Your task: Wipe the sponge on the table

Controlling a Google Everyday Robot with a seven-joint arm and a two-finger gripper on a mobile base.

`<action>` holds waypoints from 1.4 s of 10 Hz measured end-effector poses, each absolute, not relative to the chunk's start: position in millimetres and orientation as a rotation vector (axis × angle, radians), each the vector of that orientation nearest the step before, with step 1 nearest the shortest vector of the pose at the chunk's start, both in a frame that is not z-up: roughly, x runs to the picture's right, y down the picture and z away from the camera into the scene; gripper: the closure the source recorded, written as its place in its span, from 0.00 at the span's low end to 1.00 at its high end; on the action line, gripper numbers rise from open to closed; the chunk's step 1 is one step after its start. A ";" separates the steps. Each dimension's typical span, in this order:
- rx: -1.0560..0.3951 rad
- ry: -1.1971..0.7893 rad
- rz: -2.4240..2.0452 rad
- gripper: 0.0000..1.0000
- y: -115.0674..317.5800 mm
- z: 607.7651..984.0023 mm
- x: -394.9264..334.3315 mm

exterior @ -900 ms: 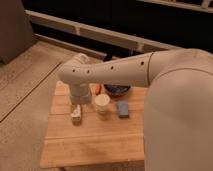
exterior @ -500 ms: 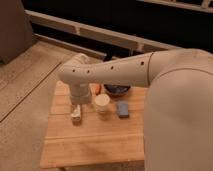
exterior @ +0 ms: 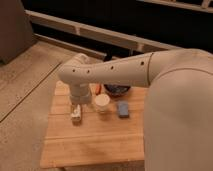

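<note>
One blue sponge [exterior: 122, 109] lay on the table [exterior: 90, 145], apart from the gripper [exterior: 77, 105].

The big white arm [exterior: 115, 72] reached from the right across to the left, then bent straight down. The gripper hung at its low end, over the left part of the wooden table. I could not tell how wide it was open or if it held anything. A small pale thing [exterior: 76, 115] sat right under it, and I could not tell if that was part of the gripper or something lying on the planks. The sponge lay flat toward the right side of the table. A paper cup [exterior: 102, 102] stood between the sponge and the gripper, just beside the sponge. A dark bowl [exterior: 116, 90] sat farther back, behind the cup and the sponge.
</note>
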State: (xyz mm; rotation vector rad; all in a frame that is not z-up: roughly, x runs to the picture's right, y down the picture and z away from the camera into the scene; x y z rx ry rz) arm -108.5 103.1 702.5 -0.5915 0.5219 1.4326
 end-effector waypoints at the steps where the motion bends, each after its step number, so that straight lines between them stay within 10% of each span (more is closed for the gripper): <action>1: -0.591 0.522 1.433 0.35 103.1 702.5 -108.6; 14: -0.512 0.362 1.396 0.35 53.9 720.7 -122.4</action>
